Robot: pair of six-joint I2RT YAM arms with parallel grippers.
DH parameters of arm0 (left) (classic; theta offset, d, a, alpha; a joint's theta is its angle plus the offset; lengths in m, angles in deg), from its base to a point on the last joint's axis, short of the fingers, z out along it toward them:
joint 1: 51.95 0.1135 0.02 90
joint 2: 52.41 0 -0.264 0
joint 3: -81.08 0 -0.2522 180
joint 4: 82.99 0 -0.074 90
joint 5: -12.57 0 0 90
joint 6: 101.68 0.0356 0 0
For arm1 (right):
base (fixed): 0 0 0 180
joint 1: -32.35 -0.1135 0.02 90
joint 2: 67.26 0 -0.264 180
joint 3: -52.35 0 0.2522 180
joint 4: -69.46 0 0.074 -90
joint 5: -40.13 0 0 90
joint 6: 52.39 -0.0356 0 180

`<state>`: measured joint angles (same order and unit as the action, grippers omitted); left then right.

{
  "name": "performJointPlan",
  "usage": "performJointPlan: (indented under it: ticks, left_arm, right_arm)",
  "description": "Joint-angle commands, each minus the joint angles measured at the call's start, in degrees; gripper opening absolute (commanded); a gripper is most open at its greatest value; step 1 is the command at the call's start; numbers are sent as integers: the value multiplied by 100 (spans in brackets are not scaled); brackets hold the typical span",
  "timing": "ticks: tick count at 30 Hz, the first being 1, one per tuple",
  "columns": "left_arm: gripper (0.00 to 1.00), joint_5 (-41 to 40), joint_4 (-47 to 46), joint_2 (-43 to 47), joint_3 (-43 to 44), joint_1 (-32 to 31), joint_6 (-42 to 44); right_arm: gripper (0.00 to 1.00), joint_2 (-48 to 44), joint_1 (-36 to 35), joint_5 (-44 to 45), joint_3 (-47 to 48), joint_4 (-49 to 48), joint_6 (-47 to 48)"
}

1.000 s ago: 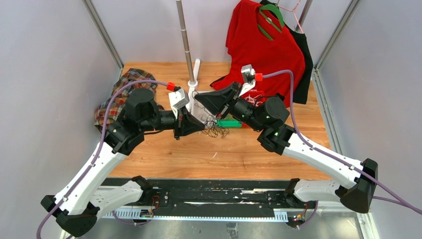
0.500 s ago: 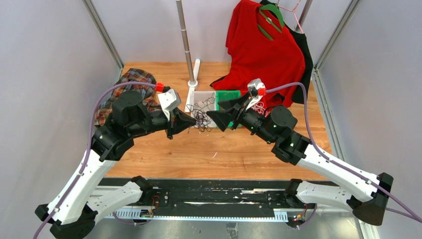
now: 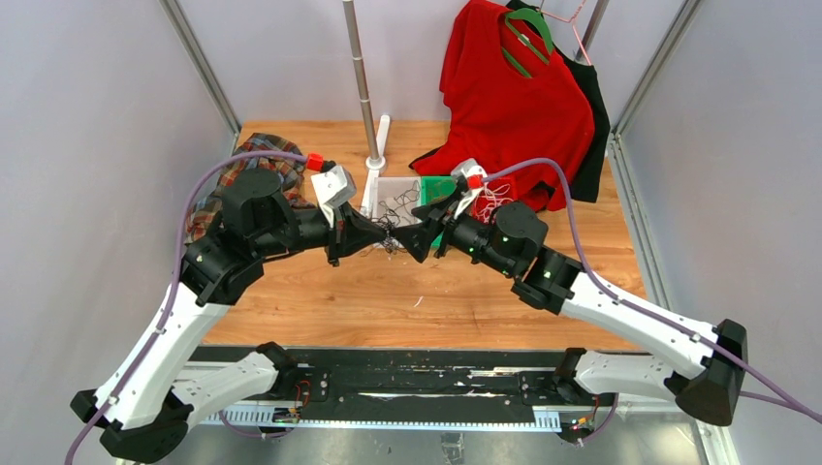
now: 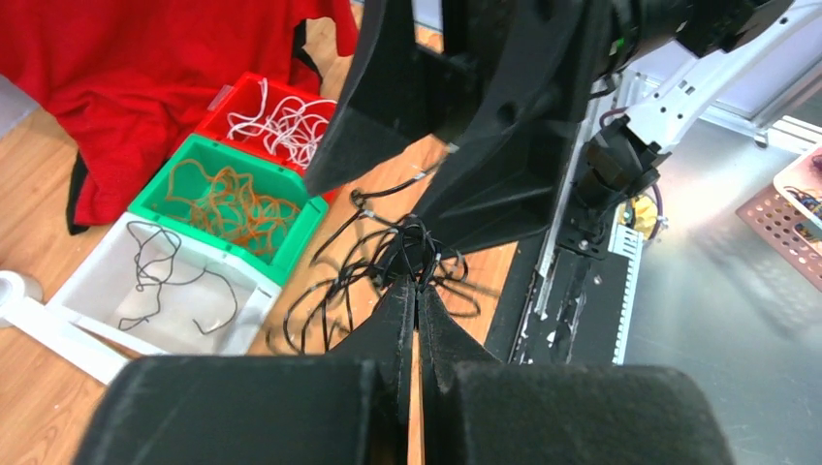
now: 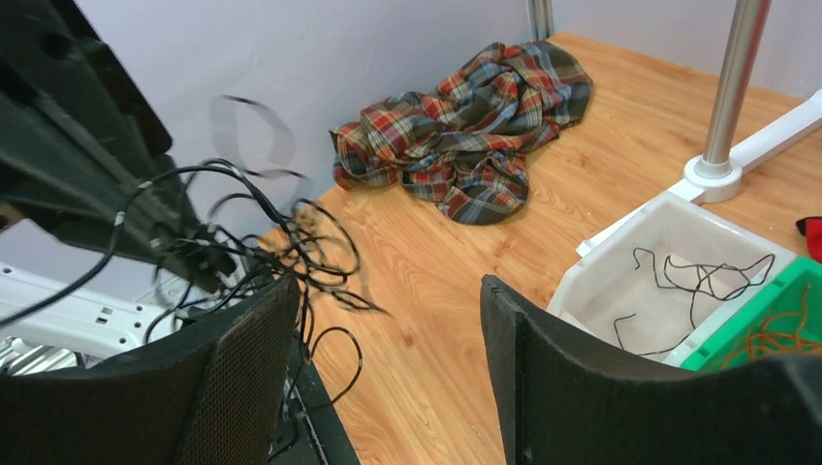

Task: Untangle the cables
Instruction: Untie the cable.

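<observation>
1. Over the middle of the wooden table (image 3: 436, 300), the left gripper (image 4: 417, 286) held its jaws pressed together on a knot of the black cables (image 4: 407, 254). The bunch appeared to hang clear of the boards.
2. The right gripper (image 5: 388, 291) faced the tangle from the right, its jaws wide apart and holding nothing.
3. The tangle lay between the two grippers, just left of the right arm's open jaws. In the right wrist view its loops crowded the tip of the left-hand finger (image 5: 242, 358) rather than the middle of the gap. A clean bite would likely call for a small shift to the left.
4. The bunch showed no single long axis. Its loops fanned out from the pinched knot, drooping below it and trailing towards the far side.
5. The left arm already had the bunch, which made the right arm the free one and the nearer for picking a strand.
6. Beyond the grippers stood a white bin (image 4: 87, 291) with a few black strands (image 4: 179, 266). A green bin (image 4: 296, 242) held orange-brown cables (image 4: 228, 199), and a red bin (image 4: 223, 107) held white cables (image 4: 281, 121).
</observation>
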<state>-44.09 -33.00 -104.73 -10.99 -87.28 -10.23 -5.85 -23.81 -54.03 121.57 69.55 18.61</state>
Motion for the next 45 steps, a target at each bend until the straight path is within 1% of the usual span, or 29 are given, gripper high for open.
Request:
performJointPlan:
  ticks: [1,4,10,14,17,19,23,31,36,39,42,45]
  left_arm:
    - [1,414,6,-65,190,9,-129]
    - [1,582,44,-106,187,9,-147]
    - [1,718,85,-145,229,9,-75]
    - [1,979,86,-198,288,9,-178]
    - [1,1210,86,-222,320,9,-273]
    - [1,1352,168,-249,403,9,-285]
    - [1,1636,499,-323,643,9,-157]
    - [1,1825,1019,-277,807,11,194]
    - [1,1650,1522,-192,1057,9,627]
    - [0,1389,2020,-163,1480,9,1034]
    - [0,992,2586,-73,1908,9,1584]
    - [0,327,2999,91,2241,9,2227]
  right_arm:
    - [68,251,-164,43,262,-346,55]
    - [68,371,-205,250,201,-628,-96]
    - [68,535,-309,184,-111,-1614,-531]
    - [61,656,-360,394,-226,-1964,-689]
    - [60,675,-369,843,-289,-2003,-698]
    - [55,639,-369,1269,-368,-1970,-586]
    - [48,466,-361,2112,-591,-1807,-424]
    - [33,203,-314,2839,-864,-1711,-119]
    - [22,-16,-163,3249,-943,-1465,78]
    - [20,-158,-35,3447,-978,-1209,284]
    - [19,-369,221,3519,-1093,-926,393]
    - [15,-593,725,3367,-1211,-554,197]
